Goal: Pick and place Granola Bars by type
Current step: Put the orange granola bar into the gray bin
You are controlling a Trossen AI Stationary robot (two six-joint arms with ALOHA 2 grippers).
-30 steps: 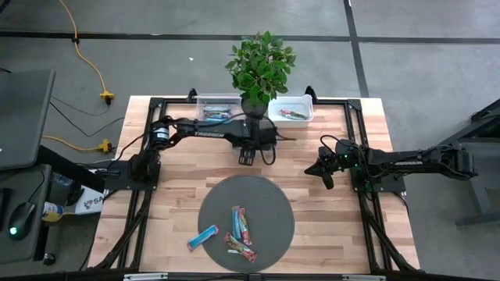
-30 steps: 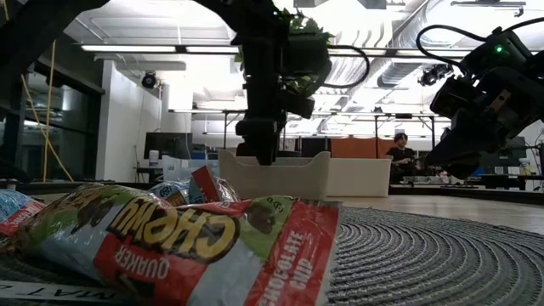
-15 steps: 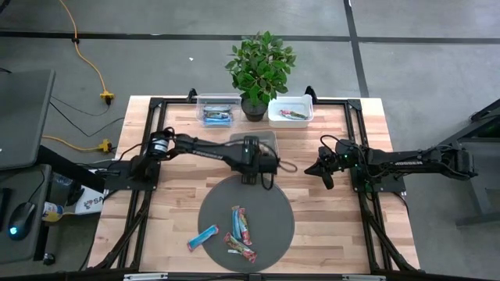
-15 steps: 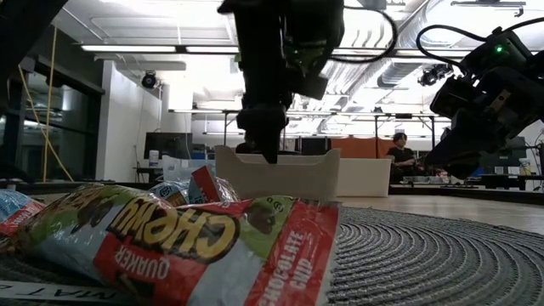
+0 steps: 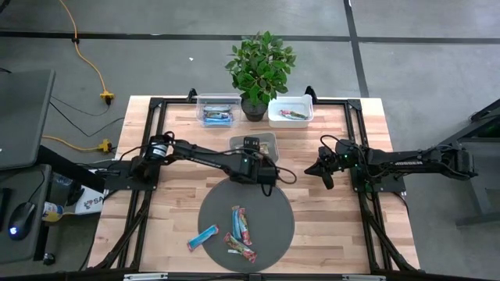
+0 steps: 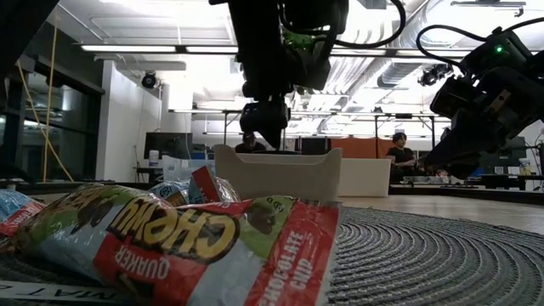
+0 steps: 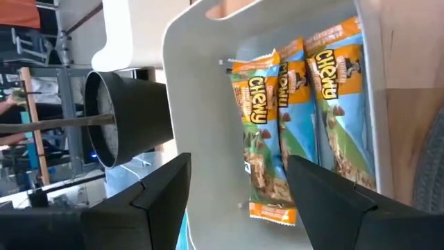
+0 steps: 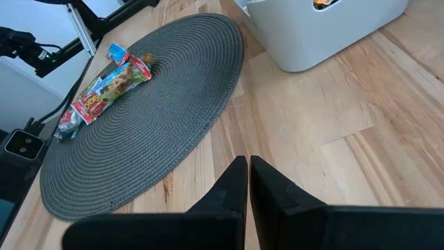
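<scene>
From above, the left gripper (image 5: 255, 176) sits at centre frame, at the upper edge of the round grey mat (image 5: 275, 199), just below a grey bin (image 5: 255, 144); four bars (image 5: 237, 228) lie low on the mat, one blue (image 5: 203, 236) at lower left. Two more bins (image 5: 218, 110) (image 5: 291, 109) flank the plant (image 5: 260, 66) at the top. The right gripper (image 5: 324, 173) waits at right of centre. Low view: a red Chewy bar (image 6: 183, 240) fills the lower left, the left gripper (image 6: 263, 119) hangs upper centre before a grey bin (image 6: 276, 174). The left wrist shows its fingers (image 7: 163, 191) wide and empty (three orange-blue bars (image 7: 298, 125) lie in the bin beyond). The right wrist shows fingers (image 8: 232, 184) pressed together at bottom centre, mat (image 8: 159, 118) and bars (image 8: 107, 87) at upper left.
</scene>
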